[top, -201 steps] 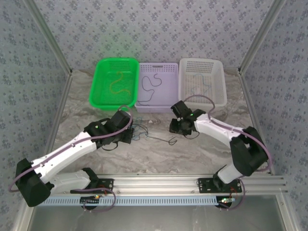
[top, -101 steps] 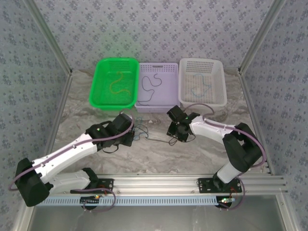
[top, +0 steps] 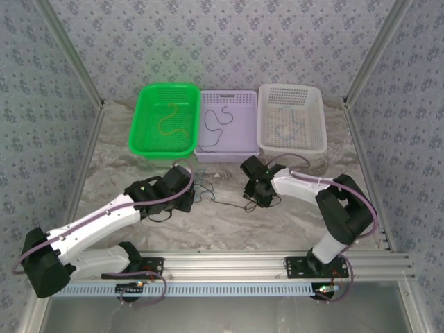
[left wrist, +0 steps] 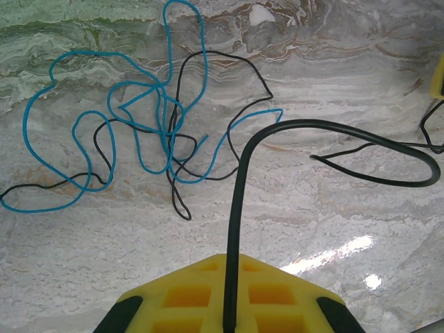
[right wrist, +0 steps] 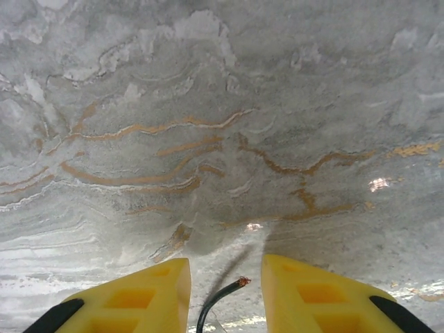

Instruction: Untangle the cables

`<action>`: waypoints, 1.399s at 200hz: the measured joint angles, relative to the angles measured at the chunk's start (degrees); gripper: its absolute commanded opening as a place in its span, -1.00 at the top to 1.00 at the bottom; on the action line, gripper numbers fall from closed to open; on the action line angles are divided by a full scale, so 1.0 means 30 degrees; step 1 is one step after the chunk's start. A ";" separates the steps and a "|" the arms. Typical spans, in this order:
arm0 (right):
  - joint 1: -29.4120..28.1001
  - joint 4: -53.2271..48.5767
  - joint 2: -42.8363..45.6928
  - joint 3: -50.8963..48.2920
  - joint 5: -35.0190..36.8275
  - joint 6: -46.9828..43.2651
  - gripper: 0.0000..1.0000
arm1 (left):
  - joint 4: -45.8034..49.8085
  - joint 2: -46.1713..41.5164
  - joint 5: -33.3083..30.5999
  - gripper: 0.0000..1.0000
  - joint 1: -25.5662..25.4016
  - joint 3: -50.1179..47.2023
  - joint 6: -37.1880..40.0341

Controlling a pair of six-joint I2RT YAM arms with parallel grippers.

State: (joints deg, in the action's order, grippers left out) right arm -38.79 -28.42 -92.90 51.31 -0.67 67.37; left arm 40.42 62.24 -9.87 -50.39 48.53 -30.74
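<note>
Pinching a black cable point(left wrist: 333, 128) between fully closed fingers, the left end effector point(left wrist: 227, 260) anchors one strand: on the left wrist camera the cable runs out from the shut yellow jaws, arcs upward and loops off to the right. Judgement: this hold fixes one end so the rest can be drawn out of the knot. Beyond it on the marble bench point(left wrist: 104, 263) lies the tangle, a blue cable point(left wrist: 41, 118) in several loops crossed by a thinner black cable point(left wrist: 222, 59). Which strand lies on top at each crossing I cannot tell. The right end effector point(right wrist: 225, 267) sits low over the bench with its jaws partly apart and a copper-tipped cable end point(right wrist: 220, 297) lying in the gap. It appears to touch neither finger, so nothing is gripped yet. From above, both end effectors face each other near mid-bench with a thin dark strand point(top: 225, 202) between them. Along the far edge, a green basket point(top: 142, 118) holds a yellow-olive cable point(top: 170, 118), a lilac basket point(top: 239, 149) a black one, and a white basket point(top: 316, 118) a bluish one, apparently sorted by colour. Judged next step: close the right jaws on the free end, then separate the arms. Risk: the short tip slips out, or the pull tightens the blue loops.
</note>
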 measured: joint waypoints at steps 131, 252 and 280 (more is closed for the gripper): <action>0.0736 0.0765 0.1443 -0.0998 0.0816 0.1523 1.00 | -0.0117 -0.0328 0.0000 1.00 -0.0182 -0.0087 0.0000; 1.3559 0.1552 0.5282 1.2815 -0.4612 -0.4473 1.00 | -0.4080 0.4371 0.0248 1.00 -0.5034 0.0401 0.0954; 1.4783 0.1508 0.4036 1.4047 -0.6135 -0.4415 1.00 | -0.4634 0.5909 -0.0109 1.00 -0.5814 0.1668 0.1035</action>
State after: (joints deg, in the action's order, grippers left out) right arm 5.56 -23.90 -80.79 93.45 -19.07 54.13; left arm 26.52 79.96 -10.20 -67.83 53.54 -27.64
